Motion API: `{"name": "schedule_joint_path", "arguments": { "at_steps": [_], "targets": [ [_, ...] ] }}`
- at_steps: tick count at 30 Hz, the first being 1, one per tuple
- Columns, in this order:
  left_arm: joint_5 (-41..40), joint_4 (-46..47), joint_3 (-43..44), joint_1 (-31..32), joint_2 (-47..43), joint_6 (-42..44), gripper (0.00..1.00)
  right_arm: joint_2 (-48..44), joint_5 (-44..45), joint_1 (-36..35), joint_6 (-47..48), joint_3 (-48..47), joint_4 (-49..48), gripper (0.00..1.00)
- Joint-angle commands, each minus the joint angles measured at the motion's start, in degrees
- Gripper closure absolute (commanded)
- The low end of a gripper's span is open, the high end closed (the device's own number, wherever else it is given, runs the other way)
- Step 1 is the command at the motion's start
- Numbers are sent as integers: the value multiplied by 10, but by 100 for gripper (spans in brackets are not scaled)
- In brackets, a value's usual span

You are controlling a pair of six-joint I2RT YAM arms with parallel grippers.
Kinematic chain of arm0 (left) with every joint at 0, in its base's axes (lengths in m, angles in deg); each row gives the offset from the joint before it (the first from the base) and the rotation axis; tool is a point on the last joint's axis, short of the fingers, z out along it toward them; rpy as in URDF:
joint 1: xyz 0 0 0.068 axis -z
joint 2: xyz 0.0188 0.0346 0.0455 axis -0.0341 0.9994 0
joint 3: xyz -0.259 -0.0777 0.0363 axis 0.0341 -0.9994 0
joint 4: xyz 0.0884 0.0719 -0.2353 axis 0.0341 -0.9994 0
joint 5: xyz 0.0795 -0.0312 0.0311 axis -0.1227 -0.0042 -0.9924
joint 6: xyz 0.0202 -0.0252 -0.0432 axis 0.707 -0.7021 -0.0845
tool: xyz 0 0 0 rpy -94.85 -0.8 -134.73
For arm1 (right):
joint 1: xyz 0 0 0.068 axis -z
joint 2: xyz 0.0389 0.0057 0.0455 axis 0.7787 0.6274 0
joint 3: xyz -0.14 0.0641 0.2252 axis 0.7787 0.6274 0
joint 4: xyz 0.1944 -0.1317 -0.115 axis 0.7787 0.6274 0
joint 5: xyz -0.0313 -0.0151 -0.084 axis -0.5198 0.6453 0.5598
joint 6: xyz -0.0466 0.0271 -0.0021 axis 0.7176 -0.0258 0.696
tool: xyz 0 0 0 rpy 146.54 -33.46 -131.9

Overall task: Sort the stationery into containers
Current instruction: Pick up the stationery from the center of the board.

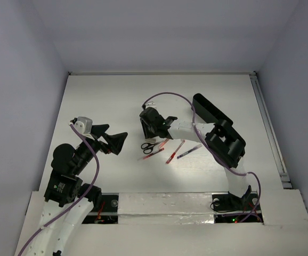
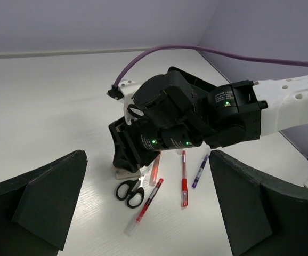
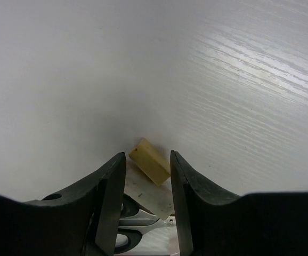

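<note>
White table, pale lilac walls on three sides, and from above you've got both arms out over it. Your left gripper hangs over the left half, fingers spread wide, nothing in them. Your right arm bends in from the right, and your right gripper points down at the cluster in the middle: black-handled scissors, three red pens fanned just beside them, and a blue-purple pen at the right end of the row. The long black tray lies behind your right arm, well apart from the stationery, its near end hidden by the elbow. Over to the left wrist camera: its own two fingers frame the view far apart, and between them you see the right gripper nose-down on a small beige eraser, scissors just in front of it, pens alongside. Now the right wrist camera: the fingers are parted by a narrow gap and the eraser lies flat on the table right at their tips, angled across the gap. Whether either pad touches it, you cannot tell. A scissor handle peeks out underneath.
</note>
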Motion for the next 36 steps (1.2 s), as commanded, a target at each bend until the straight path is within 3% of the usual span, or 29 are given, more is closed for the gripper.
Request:
{"name": "schedule_joint_path", "arguments": {
  "at_steps": [1, 6, 9, 13, 17, 22, 26, 29, 36],
  "targets": [
    [5, 30, 4, -3, 0, 5, 1, 12, 9, 3, 16, -24, 9, 55],
    [6, 30, 4, -3, -1, 5, 1, 16, 6, 8, 25, -31, 16, 57],
    [6, 30, 4, -3, -2, 5, 1, 16, 5, 8, 27, -32, 15, 66],
    [5, 30, 4, -3, -2, 5, 1, 7, 9, 8, 32, -23, -1, 68],
    [5, 30, 3, -3, -2, 6, 1, -6, 21, 8, 40, -14, -13, 83],
    [7, 30, 3, -3, -2, 5, 1, -34, 44, 13, 50, -8, -28, 91],
    [6, 30, 2, -3, -5, 6, 1, -89, 55, 43, 55, 24, -49, 93],
    [6, 30, 2, -3, -7, 5, 1, -161, 66, 115, 59, 54, -56, 95],
    [9, 32, 2, -3, -9, 5, 1, -236, 31, 248, 72, 82, -69, 95]
  ]
}}
